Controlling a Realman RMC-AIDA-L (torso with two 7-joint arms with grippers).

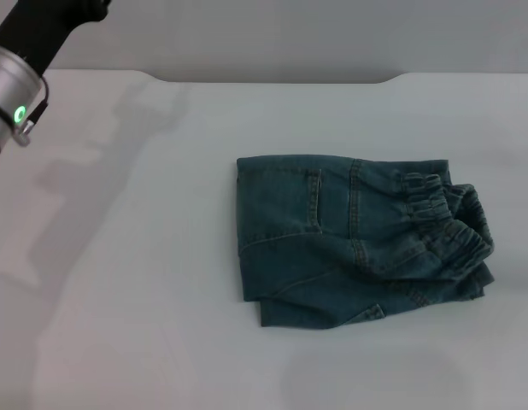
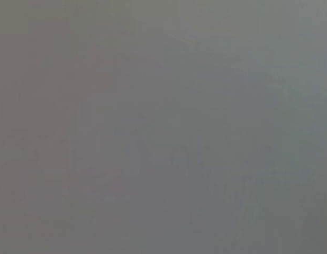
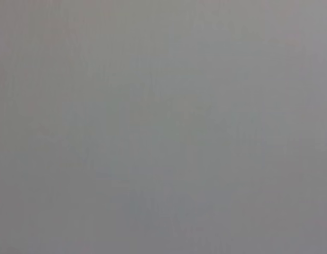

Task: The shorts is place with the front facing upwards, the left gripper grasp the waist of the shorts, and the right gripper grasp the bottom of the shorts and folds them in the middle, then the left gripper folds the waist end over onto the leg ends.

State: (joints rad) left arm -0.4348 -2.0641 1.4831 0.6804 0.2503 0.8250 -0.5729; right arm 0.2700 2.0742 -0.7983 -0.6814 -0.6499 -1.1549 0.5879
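Note:
The shorts [image 1: 349, 243] lie folded into a compact blue-green denim bundle on the white table [image 1: 127, 282], right of centre in the head view. The ruffled elastic waist of the shorts [image 1: 448, 226] sits on top at the bundle's right end. A stitched pocket [image 1: 285, 201] faces up near the folded left edge. A lower layer of denim [image 1: 332, 312] peeks out along the near edge. I cannot make out the leg ends. My left arm [image 1: 12, 102], green-lit, is raised at the far left corner. Only a black and a silver section of the arm show, well clear of the shorts. The right gripper is out of view.
The table's far edge [image 1: 272, 81] runs along a grey wall. Both wrist views show only a plain grey surface. Bare tabletop surrounds the shorts on all sides.

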